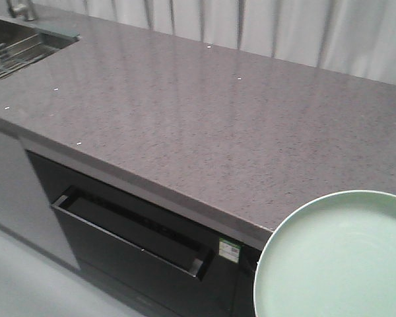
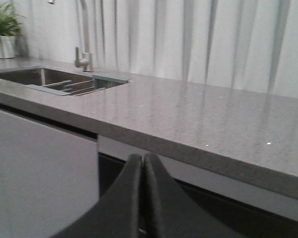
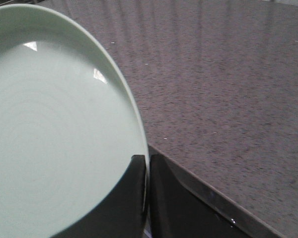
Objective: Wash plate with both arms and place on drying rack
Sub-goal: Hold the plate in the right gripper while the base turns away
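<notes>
The pale mint-green plate (image 1: pixel 340 261) shows at the bottom right of the front view, held off the counter's front edge. In the right wrist view the plate (image 3: pixel 54 139) fills the left side and my right gripper (image 3: pixel 147 161) is shut on its rim, one finger on each face. My left gripper (image 2: pixel 142 159) is shut and empty, its fingertips together, in front of the cabinet below the counter edge. The drying rack (image 1: pixel 13 56) of steel wire bars lies over the sink at the far left; it also shows in the left wrist view (image 2: pixel 82 87).
A long grey speckled counter (image 1: pixel 211 125) runs across the scene. A steel sink (image 2: pixel 25 77) with a tap (image 2: pixel 83 54) is at its left end, with a potted plant (image 2: pixel 2 29) beyond. A black dishwasher front (image 1: pixel 132 231) sits below the counter. White curtains hang behind.
</notes>
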`<state>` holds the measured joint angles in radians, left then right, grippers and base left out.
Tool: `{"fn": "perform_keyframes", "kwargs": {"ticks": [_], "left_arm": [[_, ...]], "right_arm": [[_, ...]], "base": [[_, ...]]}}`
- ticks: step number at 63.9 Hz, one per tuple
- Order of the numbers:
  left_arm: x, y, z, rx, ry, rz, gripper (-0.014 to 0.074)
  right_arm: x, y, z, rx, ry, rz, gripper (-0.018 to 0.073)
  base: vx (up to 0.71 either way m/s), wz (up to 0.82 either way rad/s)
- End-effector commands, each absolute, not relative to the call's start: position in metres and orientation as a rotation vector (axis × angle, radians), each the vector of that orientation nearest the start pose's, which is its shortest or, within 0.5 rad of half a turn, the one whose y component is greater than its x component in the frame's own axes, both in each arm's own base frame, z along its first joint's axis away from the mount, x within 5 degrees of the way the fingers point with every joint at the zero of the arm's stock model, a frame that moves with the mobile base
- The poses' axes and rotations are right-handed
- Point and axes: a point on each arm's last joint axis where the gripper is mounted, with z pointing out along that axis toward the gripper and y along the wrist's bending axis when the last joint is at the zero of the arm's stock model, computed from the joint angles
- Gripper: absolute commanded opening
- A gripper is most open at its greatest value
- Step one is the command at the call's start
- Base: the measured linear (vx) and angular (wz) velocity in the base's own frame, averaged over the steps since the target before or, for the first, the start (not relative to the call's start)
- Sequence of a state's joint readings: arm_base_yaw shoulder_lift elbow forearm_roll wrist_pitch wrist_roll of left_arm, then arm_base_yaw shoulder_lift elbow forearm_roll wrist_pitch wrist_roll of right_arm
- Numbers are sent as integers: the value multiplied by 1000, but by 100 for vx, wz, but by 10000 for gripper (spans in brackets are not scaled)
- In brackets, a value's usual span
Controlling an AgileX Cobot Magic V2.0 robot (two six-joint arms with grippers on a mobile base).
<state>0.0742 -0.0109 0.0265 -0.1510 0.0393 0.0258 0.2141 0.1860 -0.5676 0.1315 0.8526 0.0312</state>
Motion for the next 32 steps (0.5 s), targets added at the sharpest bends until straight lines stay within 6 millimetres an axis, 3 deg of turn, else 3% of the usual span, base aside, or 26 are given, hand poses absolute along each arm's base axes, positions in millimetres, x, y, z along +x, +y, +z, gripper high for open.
{"fn": "perform_keyframes", "kwargs": {"ticks": [1,32], "left_arm": [[56,4,201,-155,1464,-50,-6],[56,4,201,-155,1464,-50,-6]], "right_arm": [[27,15,326,-144,1869,324,-2],[27,15,326,-144,1869,324,-2]], "base": [[-17,72],[-14,66]]}}
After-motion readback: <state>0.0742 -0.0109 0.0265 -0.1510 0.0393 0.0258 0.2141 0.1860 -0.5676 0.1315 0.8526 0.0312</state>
